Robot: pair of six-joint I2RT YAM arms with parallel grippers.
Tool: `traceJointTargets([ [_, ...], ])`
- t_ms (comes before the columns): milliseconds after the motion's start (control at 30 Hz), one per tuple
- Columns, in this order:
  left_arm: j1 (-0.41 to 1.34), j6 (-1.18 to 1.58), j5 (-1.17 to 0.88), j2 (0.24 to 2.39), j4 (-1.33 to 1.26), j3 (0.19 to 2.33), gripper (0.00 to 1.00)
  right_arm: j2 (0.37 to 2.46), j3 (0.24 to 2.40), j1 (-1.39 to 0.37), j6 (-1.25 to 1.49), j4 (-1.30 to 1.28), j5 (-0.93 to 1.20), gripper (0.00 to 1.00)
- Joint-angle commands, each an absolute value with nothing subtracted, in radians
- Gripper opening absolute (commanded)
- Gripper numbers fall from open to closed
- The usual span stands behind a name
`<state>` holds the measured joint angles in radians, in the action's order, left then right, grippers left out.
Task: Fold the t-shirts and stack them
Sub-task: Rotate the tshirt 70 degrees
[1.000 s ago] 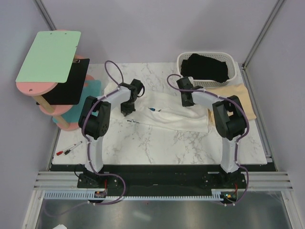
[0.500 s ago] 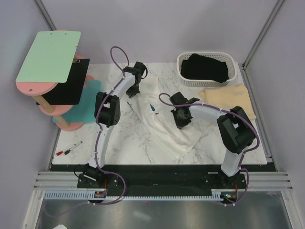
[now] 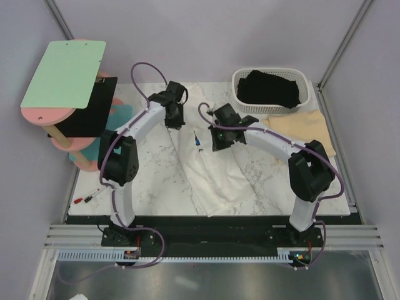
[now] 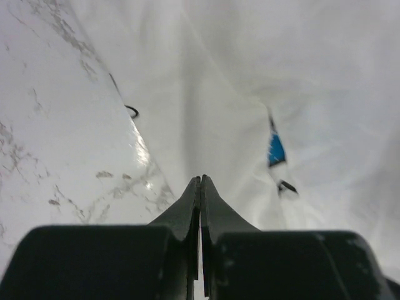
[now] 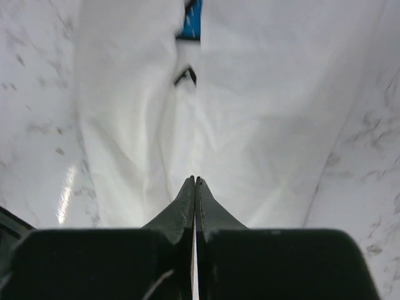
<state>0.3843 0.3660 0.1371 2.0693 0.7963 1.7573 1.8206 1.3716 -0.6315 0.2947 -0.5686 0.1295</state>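
A white t-shirt (image 3: pixel 220 180) with a small blue print (image 4: pixel 275 150) lies stretched across the marble, from beyond the grippers down to the near edge. My left gripper (image 3: pixel 175 121) is shut and empty above its left edge, and in the left wrist view the cloth (image 4: pixel 237 94) spreads beyond the closed fingertips (image 4: pixel 200 179). My right gripper (image 3: pixel 216 142) is shut and empty above its right part, with the cloth (image 5: pixel 250 100) lying below its tips (image 5: pixel 195 180). A tan t-shirt (image 3: pixel 301 127) lies flat at the right. A black t-shirt (image 3: pixel 272 88) fills the basket.
The white lattice basket (image 3: pixel 240 100) stands at the back right. A pink stand with a green board (image 3: pixel 64 72) and a black clipboard (image 3: pixel 89 112) occupies the left side. Two markers (image 3: pixel 91 195) lie near the front left table edge.
The white shirt lay crosswise a second ago and now runs from far to near. Both shut grippers slid it round on the table, the left going far then back a little, the right swinging left.
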Motion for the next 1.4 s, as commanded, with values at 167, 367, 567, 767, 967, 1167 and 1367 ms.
traceJointTargets([
  [167, 0.54, 0.563, -0.124, 1.706, 0.563, 1.292, 0.02, 2.099, 1.78, -0.537, 0.301, -0.451, 0.075, 0.0],
  [367, 0.66, 0.696, -0.158, 1.58, 0.426, 1.074, 0.02, 2.279, 1.965, -0.496, 0.288, -0.404, 0.084, 0.0],
  [567, 0.71, 0.75, -0.187, 1.535, 0.38, 0.976, 0.02, 2.33, 1.977, -0.495, 0.253, -0.312, 0.045, 0.0],
  [767, 0.772, 0.794, -0.219, 1.58, 0.347, 0.921, 0.02, 2.388, 2.0, -0.489, 0.267, -0.246, 0.055, 0.0],
  [967, 0.813, 0.839, -0.232, 1.615, 0.331, 0.865, 0.02, 2.456, 2.049, -0.489, 0.284, -0.242, 0.071, 0.0],
  [1167, 0.819, 0.847, -0.233, 1.591, 0.334, 0.801, 0.02, 2.496, 2.069, -0.489, 0.284, -0.267, 0.032, 0.0],
  [1367, 0.816, 0.841, -0.172, 1.553, 0.425, 0.753, 0.02, 2.517, 2.091, -0.471, 0.281, -0.337, -0.035, 0.0],
])
